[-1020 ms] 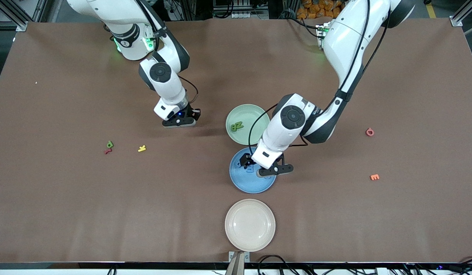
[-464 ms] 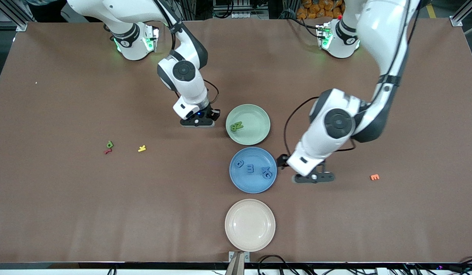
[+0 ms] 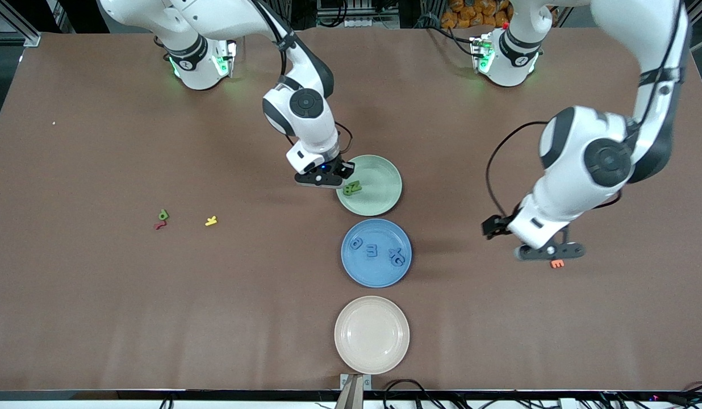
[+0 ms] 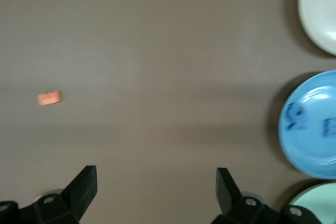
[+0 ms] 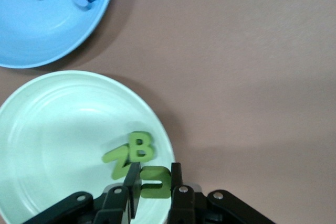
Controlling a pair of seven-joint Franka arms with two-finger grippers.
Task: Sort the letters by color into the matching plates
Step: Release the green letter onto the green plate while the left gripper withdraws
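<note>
My right gripper [image 3: 324,179] hangs over the rim of the mint green plate [image 3: 379,201], shut on a green letter [image 5: 157,184]. Two more green letters [image 3: 351,188] lie in that plate, just beside the held one. The blue plate [image 3: 379,272] sits nearer the front camera and holds four blue letters [image 3: 372,250]. My left gripper [image 3: 547,251] is open and empty above the bare table toward the left arm's end, close to an orange letter [image 3: 557,263]. One green letter [image 3: 163,215] lies loose toward the right arm's end.
A cream plate [image 3: 372,334] sits nearest the front camera, in line with the other two plates. A red letter [image 3: 160,225] and a yellow letter [image 3: 211,221] lie beside the loose green one. The left wrist view shows the orange letter [image 4: 50,98] on open cloth.
My right gripper carried the green letter across to the green plate's rim. My left gripper left the blue plate and swung toward the left arm's end, uncovering the blue letters.
</note>
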